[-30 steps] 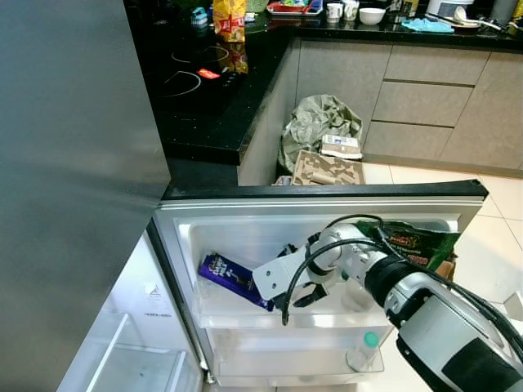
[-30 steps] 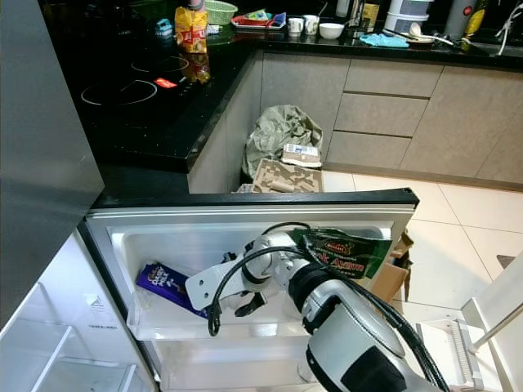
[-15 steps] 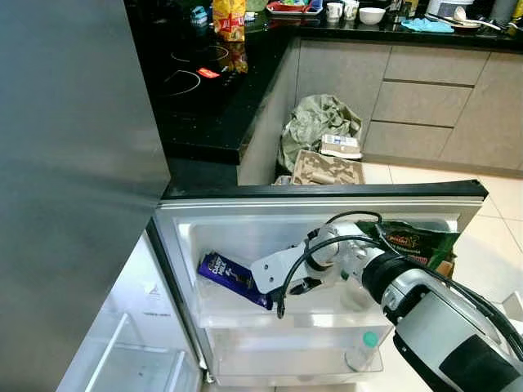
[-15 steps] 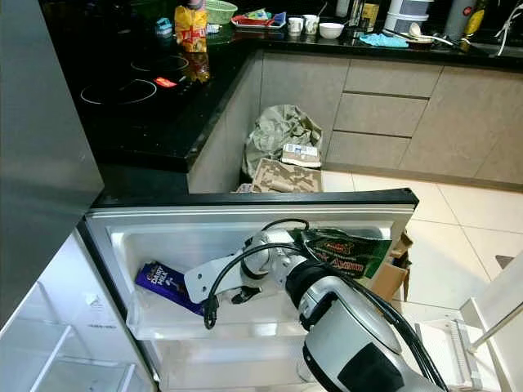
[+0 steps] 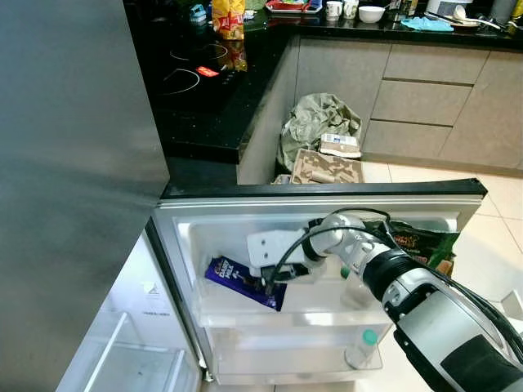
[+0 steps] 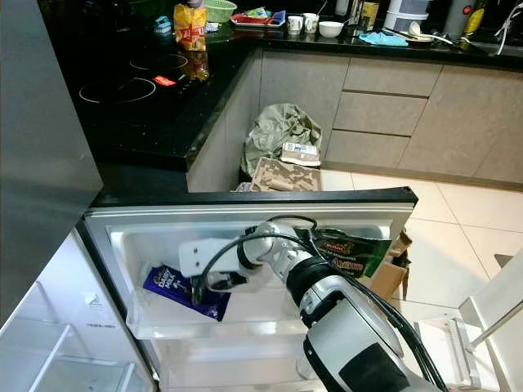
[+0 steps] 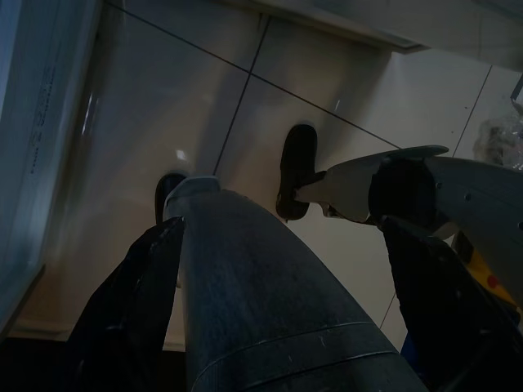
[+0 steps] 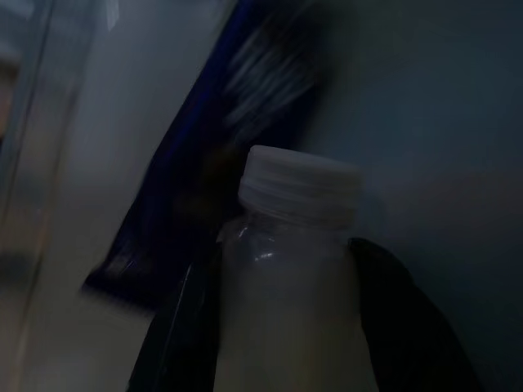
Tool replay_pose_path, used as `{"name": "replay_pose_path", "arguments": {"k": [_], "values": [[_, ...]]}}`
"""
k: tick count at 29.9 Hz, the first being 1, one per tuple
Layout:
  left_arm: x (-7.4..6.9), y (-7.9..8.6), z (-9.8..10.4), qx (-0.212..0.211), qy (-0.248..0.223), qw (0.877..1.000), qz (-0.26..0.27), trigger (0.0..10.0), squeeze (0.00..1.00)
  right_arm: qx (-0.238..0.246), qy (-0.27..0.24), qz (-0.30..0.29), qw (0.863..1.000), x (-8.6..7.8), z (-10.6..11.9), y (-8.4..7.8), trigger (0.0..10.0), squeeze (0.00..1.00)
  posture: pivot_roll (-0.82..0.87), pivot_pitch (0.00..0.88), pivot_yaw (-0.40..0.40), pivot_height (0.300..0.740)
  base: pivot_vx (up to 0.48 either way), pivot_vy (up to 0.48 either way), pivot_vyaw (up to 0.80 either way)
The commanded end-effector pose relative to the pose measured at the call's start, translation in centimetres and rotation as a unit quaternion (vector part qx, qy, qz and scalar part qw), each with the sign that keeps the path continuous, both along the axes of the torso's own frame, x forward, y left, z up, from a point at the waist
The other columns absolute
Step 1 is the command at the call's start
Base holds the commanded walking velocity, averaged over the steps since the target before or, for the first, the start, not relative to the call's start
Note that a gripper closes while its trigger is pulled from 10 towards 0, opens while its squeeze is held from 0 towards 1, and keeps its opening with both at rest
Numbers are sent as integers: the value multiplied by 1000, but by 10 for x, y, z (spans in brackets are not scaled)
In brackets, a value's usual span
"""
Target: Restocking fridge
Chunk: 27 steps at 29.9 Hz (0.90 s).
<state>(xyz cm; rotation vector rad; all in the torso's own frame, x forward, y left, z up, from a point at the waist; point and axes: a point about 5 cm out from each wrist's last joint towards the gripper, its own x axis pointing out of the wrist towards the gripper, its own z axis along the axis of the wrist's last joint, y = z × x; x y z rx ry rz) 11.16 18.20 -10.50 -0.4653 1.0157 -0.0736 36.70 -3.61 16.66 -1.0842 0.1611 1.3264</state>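
Right gripper: reached into the upper shelf of the open fridge door, and we can see in the wrist view that its two black fingers are closed round a small bottle with pale liquid and a white screw cap.

Bottle spot: it sits over the left half of the upper door shelf, cap pointing at the dark blue chocolate bar that lies tilted near the shelf's left end, close to it, though we can't tell if they touch.

Right end of that shelf: a green snack bag leans there.

Lower door shelf: another bottle with a teal cap stands toward its right end.

Left gripper: hangs idle over the tiled floor, and its fingers are spread apart with nothing between them; the robot's leg shows behind it.

Behind the door: a black counter and a crumpled sack on the floor by the cabinets.
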Motion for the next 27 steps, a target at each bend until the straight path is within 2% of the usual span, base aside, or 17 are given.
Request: {"name": "replay_pose_path", "arguments": {"k": [1,5,9,11,14,15,16,20,27], "values": [[-7,-6,-3,-10,14,1000,-4,10000,0,26,-9,-1,1000,2,10,1,0,0,-147,31,-44,740,0,0,0],[-7,-7,-3,-11,13,1000,-5,10000,0,55,-11,1,998,0,16,-1,0,0,-147,31,-44,740,0,0,0],[-5,-9,-3,-13,11,1000,-2,10000,0,114,-19,-33,993,2,21,-8,0,0,-144,23,-51,740,0,0,0],[-5,-9,-3,-13,11,1000,-2,10000,0,125,-19,-42,991,2,21,-10,0,0,-146,25,-48,740,0,0,0],[-7,-9,-3,-13,14,1000,-2,10000,0,184,9,-41,982,-6,17,-13,0,0,-146,25,-48,740,0,0,0],[-7,-9,-3,-13,14,1000,-2,10000,0,184,9,-41,982,-6,17,-13,0,0,-146,25,-48,740,0,0,0],[-7,-9,-3,-13,14,1000,-2,10000,0,205,35,-21,978,-14,12,-18,0,0,-143,25,-43,740,0,0,0],[-6,-7,-2,-12,12,1000,-1,10000,0,216,46,-7,975,-21,10,-25,0,0,-140,25,-45,740,0,0,0],[-5,-5,-2,-12,11,1000,-1,10000,0,265,63,4,962,-31,22,-36,0,0,-143,26,-41,740,0,0,0]]}}
